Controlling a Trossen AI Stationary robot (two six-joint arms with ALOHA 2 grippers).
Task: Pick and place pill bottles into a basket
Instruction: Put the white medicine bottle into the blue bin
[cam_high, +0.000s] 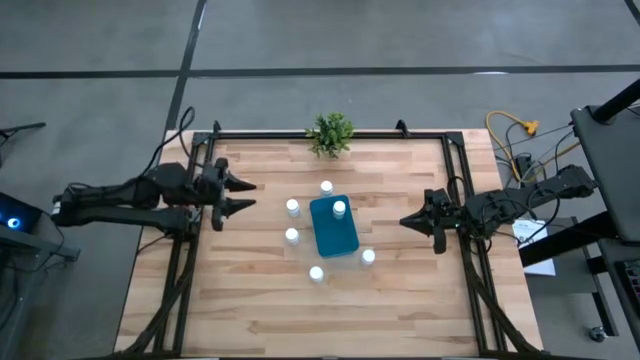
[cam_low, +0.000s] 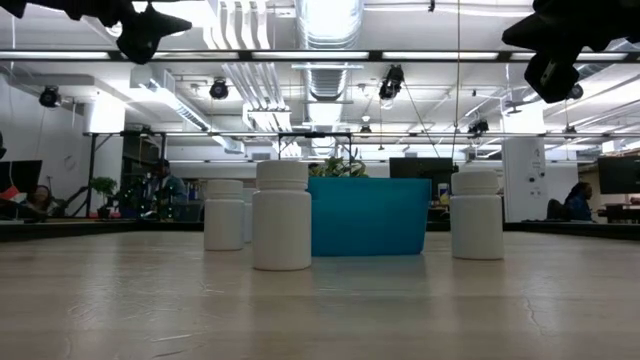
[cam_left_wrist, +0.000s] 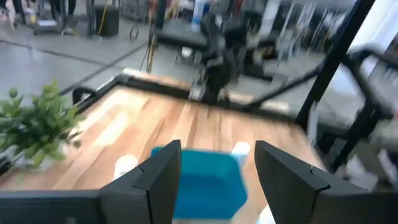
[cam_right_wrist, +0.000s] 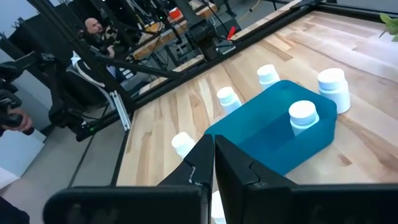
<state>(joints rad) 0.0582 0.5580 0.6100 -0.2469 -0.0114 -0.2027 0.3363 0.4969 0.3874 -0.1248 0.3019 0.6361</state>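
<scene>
While one pill bottle (cam_high: 339, 208) stood in the basket (cam_high: 333, 238) (five loose bottles ringed it), the left gripper (cam_high: 246, 195) hovered spread and empty, the right gripper (cam_high: 408, 221) pinched closed, empty; probably another pickup was next.

Left wrist view was blurred; the basket (cam_left_wrist: 202, 180) sat partly hidden behind that arm's own fingers (cam_left_wrist: 163, 180). In the low view both grippers were cut off at the top edge.

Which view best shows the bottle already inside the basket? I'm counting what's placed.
The right wrist view: the pill bottle stands clearly inside the teal basket. The high view shows it only small, from above. The low view's basket wall hides it; the left wrist view is blurred.
</scene>
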